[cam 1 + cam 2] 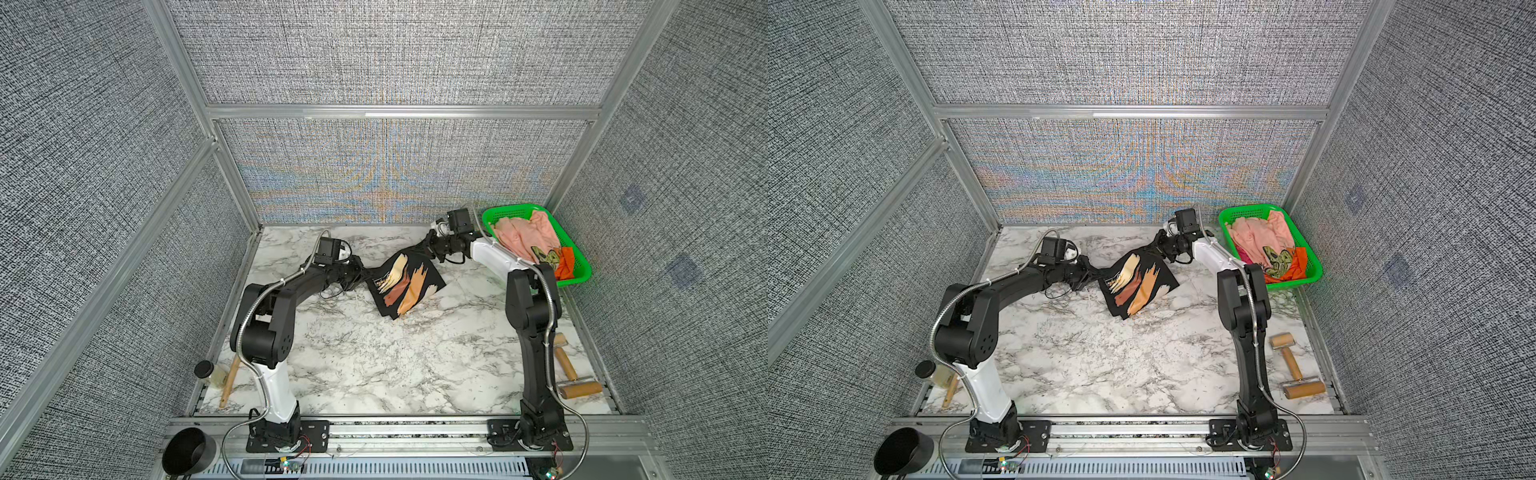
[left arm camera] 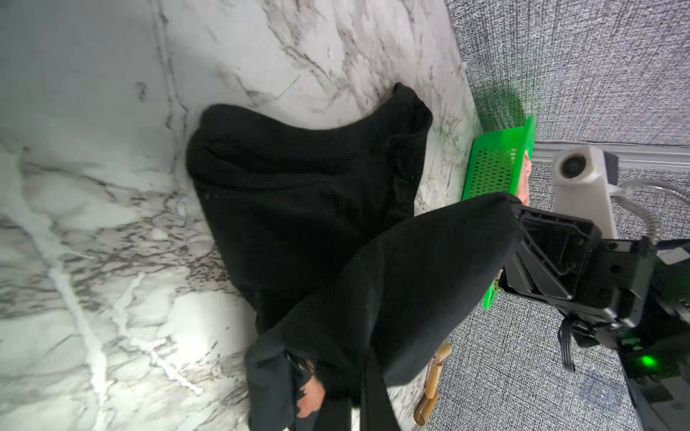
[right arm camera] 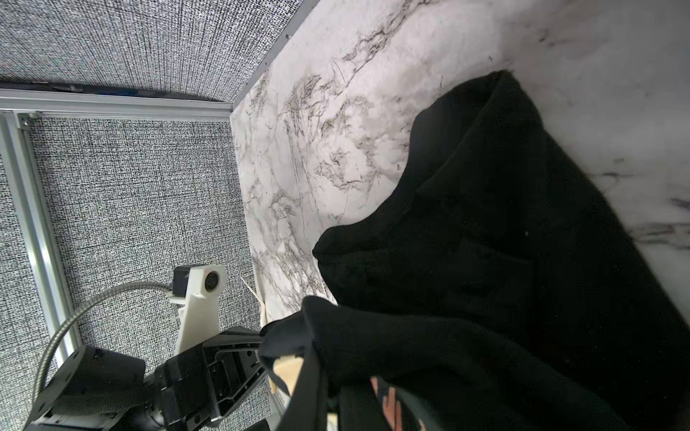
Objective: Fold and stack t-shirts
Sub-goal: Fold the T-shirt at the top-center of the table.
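Note:
The black t-shirt [image 1: 405,284] with cream, tan and brown brush strokes hangs stretched between my two grippers at the back middle of the marble table [image 1: 374,365]; its lower part rests on the marble. My left gripper [image 1: 366,274] is shut on its left corner and my right gripper [image 1: 424,248] is shut on its right corner, as both top views show. In the wrist views the black cloth [image 2: 298,186] [image 3: 504,242] covers my fingertips. A peach-pink t-shirt [image 1: 523,239] and an orange t-shirt [image 1: 566,262] lie crumpled in the green basket [image 1: 579,272].
The basket stands at the back right against the wall. Wooden rollers [image 1: 571,372] lie near the right edge. A black-lidded jar [image 1: 206,371] and a wooden stick [image 1: 230,382] sit at the front left. A black cup [image 1: 187,451] stands on the front rail.

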`<state>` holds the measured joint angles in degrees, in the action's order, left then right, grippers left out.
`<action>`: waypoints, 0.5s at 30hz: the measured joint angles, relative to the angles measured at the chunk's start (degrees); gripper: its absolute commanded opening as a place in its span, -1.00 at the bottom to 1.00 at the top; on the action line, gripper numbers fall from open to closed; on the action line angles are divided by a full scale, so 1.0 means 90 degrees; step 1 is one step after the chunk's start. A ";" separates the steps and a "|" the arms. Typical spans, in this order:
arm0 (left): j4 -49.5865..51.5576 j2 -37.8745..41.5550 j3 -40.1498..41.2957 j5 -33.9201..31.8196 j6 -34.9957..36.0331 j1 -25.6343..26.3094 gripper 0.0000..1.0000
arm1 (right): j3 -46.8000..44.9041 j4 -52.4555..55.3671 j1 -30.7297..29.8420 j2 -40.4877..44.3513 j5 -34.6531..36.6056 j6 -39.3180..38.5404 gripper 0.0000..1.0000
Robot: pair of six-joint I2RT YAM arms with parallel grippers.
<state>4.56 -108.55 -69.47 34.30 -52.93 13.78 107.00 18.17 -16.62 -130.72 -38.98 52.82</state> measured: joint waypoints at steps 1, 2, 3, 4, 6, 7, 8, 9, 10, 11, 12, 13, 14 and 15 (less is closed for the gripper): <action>0.0046 -0.0058 -0.0019 -0.0002 0.0002 -0.0029 -1.00 | 0.0102 0.0019 -0.0002 -0.0109 -0.0005 -0.0010 -0.79; 0.0070 -0.0104 -0.0041 -0.0002 0.0010 -0.0049 -1.00 | 0.0192 0.0034 -0.0012 -0.0204 -0.0005 -0.0017 -0.71; 0.0114 -0.0165 -0.0080 -0.0005 0.0024 -0.0066 -0.95 | 0.0291 0.0058 -0.0019 -0.0308 -0.0007 -0.0017 -0.50; 0.0151 -0.0223 -0.0119 -0.0005 0.0034 -0.0083 -0.81 | 0.0389 0.0085 -0.0027 -0.0403 -0.0010 -0.0019 -0.28; 0.0197 -0.0318 -0.0163 -0.0010 0.0051 -0.0129 -0.59 | 0.0571 0.0097 -0.0022 -0.0576 -0.0007 -0.0085 -0.12; 0.0233 -0.0350 -0.0177 -0.0017 0.0049 -0.0168 -0.44 | 0.0663 0.0119 -0.0022 -0.0658 -0.0007 -0.0109 -0.07; 0.0262 -0.0367 -0.0192 -0.0029 0.0049 -0.0204 -0.28 | 0.0765 0.0153 -0.0017 -0.0731 -0.0007 -0.0136 -0.01; 0.0299 -0.0381 -0.0219 -0.0034 0.0051 -0.0257 -0.11 | 0.0916 0.0226 0.0002 -0.0818 -0.0007 -0.0189 0.10; 0.0347 -0.0393 -0.0284 -0.0049 0.0049 -0.0318 0.04 | 0.1059 0.0294 0.0007 -0.0886 -0.0005 -0.0262 0.16; 0.0391 -0.0403 -0.0364 -0.0066 0.0053 -0.0359 0.12 | 0.1173 0.0347 0.0022 -0.0928 -0.0007 -0.0328 0.19; 0.0498 -0.0418 -0.0529 -0.0102 0.0087 -0.0418 0.31 | 0.1307 0.0413 0.0041 -0.0957 -0.0007 -0.0406 0.20; 0.0585 -0.0430 -0.0704 -0.0148 0.0168 -0.0457 0.38 | 0.1411 0.0466 0.0066 -0.0962 -0.0007 -0.0491 0.22; 0.0680 -0.0444 -0.0901 -0.0206 0.0226 -0.0491 0.39 | 0.1486 0.0515 0.0095 -0.0962 -0.0007 -0.0585 0.23; 0.0845 -0.0457 -0.1141 -0.0289 0.0342 -0.0520 0.42 | 0.1540 0.0571 0.0134 -0.0935 0.0002 -0.0731 0.23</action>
<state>12.16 -112.66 -79.75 31.70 -49.84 9.10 120.86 23.31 -15.42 -139.13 -38.96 46.24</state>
